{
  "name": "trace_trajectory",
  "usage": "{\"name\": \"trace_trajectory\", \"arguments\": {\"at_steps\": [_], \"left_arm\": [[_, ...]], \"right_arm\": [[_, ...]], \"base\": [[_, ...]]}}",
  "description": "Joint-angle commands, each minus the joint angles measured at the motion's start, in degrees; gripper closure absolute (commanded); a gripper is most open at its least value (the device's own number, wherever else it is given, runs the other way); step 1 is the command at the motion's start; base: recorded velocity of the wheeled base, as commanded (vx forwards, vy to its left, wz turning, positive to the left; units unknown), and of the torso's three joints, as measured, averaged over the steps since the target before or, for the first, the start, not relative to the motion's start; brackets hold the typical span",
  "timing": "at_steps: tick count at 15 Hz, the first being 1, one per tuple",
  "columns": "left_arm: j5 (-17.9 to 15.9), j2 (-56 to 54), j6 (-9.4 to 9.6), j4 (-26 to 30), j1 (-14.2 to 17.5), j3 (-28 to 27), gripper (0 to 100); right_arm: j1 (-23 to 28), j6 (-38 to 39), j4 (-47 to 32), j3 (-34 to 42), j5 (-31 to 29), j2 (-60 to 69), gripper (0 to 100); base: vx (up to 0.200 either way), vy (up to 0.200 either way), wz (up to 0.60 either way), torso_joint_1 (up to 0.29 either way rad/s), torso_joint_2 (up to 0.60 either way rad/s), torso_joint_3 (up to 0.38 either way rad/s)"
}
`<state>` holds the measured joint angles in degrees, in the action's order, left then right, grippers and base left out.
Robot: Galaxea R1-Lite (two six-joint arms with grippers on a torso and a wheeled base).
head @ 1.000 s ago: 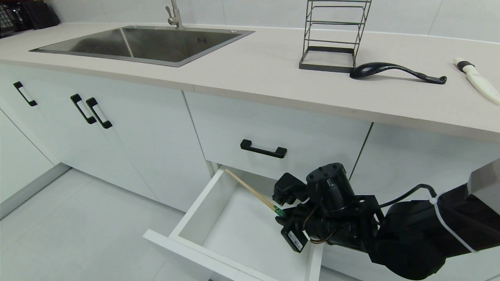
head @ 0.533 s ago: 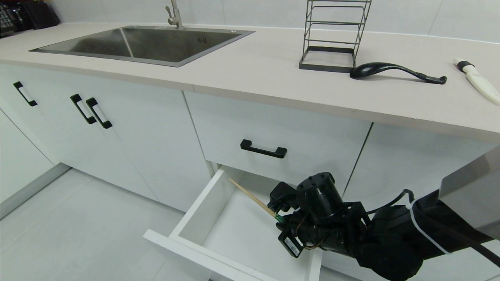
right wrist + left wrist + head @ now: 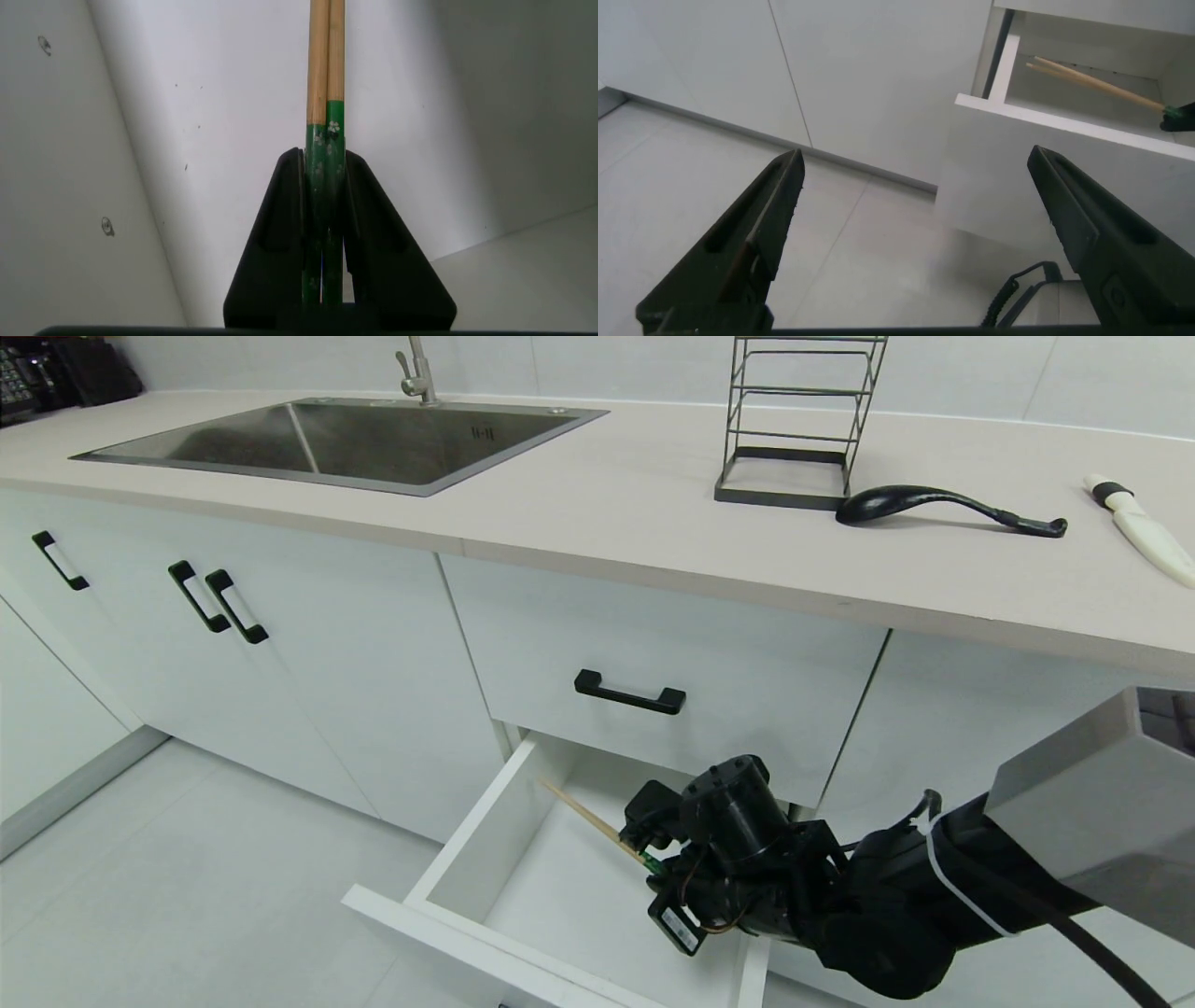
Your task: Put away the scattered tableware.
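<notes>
My right gripper (image 3: 653,864) is shut on a pair of wooden chopsticks (image 3: 593,822) with green ends, held inside the open white drawer (image 3: 485,831) below the counter. The sticks slant up and toward the drawer's back left corner. In the right wrist view the chopsticks (image 3: 325,112) run straight out from between the closed fingers (image 3: 280,219) over the drawer's white floor. My left gripper (image 3: 915,233) is open and low over the grey floor, facing the drawer front (image 3: 1046,159), with the chopsticks (image 3: 1092,82) visible inside. A black ladle (image 3: 943,506) and a white-handled knife (image 3: 1144,527) lie on the countertop.
A black wire rack (image 3: 803,420) stands on the beige countertop (image 3: 607,504) behind the ladle. A steel sink (image 3: 345,439) with a tap is at the left. A closed drawer with a black handle (image 3: 628,693) is above the open one. Cabinet doors (image 3: 215,635) stand to the left.
My right gripper has moved lower and to the left with the chopsticks, going deeper into the open drawer. The ladle and knife have stayed put.
</notes>
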<state>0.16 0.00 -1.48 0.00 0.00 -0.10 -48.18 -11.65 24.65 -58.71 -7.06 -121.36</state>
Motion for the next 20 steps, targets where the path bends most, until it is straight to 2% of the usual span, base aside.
{"name": "trace_trajectory", "arguments": {"at_steps": [1, 20], "left_arm": [[0.0, 0.0, -0.02, 0.0, 0.0, 0.0, 0], [0.0, 0.0, -0.02, 0.0, 0.0, 0.0, 0]], "right_arm": [[-0.1, -0.1, 0.0, -1.0, 0.0, -2.0, 100], [-0.2, -0.9, 0.0, -5.3, 0.4, -9.3, 100]], "base": [[0.000, 0.000, 0.00, 0.000, 0.00, 0.000], [0.000, 0.000, 0.00, 0.000, 0.00, 0.000]]}}
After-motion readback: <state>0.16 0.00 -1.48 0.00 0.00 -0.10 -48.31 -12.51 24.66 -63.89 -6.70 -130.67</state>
